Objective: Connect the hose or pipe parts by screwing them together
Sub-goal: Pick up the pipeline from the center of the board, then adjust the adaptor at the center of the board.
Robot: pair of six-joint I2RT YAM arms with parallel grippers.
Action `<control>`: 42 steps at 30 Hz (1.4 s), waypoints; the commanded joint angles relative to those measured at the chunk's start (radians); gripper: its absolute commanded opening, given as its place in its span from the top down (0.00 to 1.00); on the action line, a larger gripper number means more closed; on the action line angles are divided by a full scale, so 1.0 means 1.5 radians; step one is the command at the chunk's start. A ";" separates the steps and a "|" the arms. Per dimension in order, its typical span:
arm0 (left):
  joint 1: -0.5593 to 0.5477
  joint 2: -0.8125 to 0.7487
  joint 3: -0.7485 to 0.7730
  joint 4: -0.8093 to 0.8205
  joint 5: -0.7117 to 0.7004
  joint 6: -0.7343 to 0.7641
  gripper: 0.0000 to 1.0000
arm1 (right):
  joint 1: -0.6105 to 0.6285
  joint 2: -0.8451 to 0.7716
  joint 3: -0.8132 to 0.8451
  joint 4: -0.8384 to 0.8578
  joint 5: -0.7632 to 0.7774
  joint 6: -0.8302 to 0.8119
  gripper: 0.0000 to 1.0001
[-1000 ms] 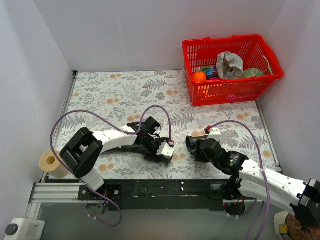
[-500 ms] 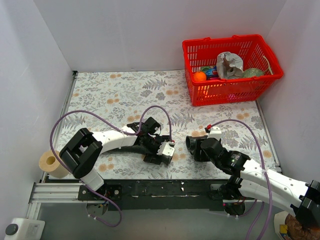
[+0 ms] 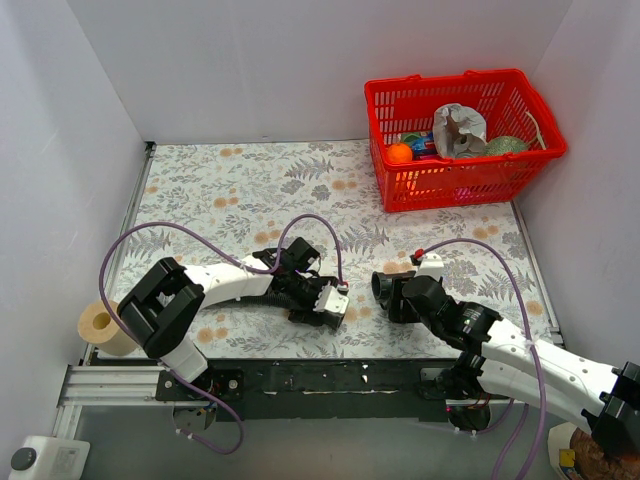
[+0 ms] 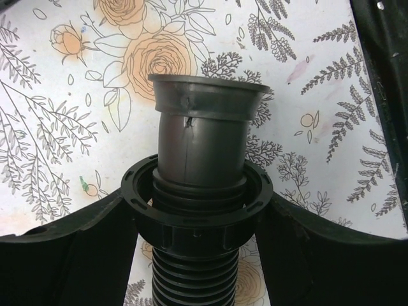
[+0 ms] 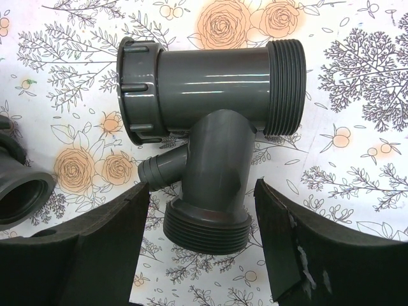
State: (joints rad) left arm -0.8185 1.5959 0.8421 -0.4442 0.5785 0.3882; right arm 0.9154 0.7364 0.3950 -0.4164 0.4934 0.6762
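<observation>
Hose (image 4: 201,166) end sits in my left pincer (image 4: 197,201): fingers (image 4: 95,242) pressed on both sides of black nut ring (image 4: 191,226), flared grey collar poking ahead over floral mat (image 3: 220,180). Judge hose light, ribbed body floppy, collar stiff, so ring is best hold. My right pincer (image 5: 201,188): jaws apart, straddling stem of T-fitting (image 5: 210,83), near hose mouth, unjoined. Fitting rigid, glossy, likely slippery; grip stem, keep off threads. Versus second ago: parts in much the same spots, right pincer no nearer hose.
</observation>
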 commanded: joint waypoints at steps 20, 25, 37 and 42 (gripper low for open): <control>0.017 -0.114 0.164 0.104 0.018 -0.200 0.94 | -0.004 -0.077 0.050 -0.070 0.082 0.011 0.26; 0.043 -0.189 0.229 0.164 -0.020 -0.287 0.96 | -0.004 -0.071 0.054 -0.081 0.114 0.033 0.26; 0.057 -0.359 0.270 0.269 -0.100 -0.433 0.91 | -0.011 0.083 0.053 0.001 0.090 0.022 0.26; 0.057 -0.380 0.318 0.260 -0.120 -0.440 0.87 | -0.017 0.107 0.058 0.021 0.076 0.016 0.27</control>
State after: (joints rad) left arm -0.7341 1.0645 1.2358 -0.0708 0.4534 -0.2337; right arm 0.8993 0.8776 0.4389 -0.4255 0.6182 0.7036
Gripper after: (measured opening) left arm 0.613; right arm 0.740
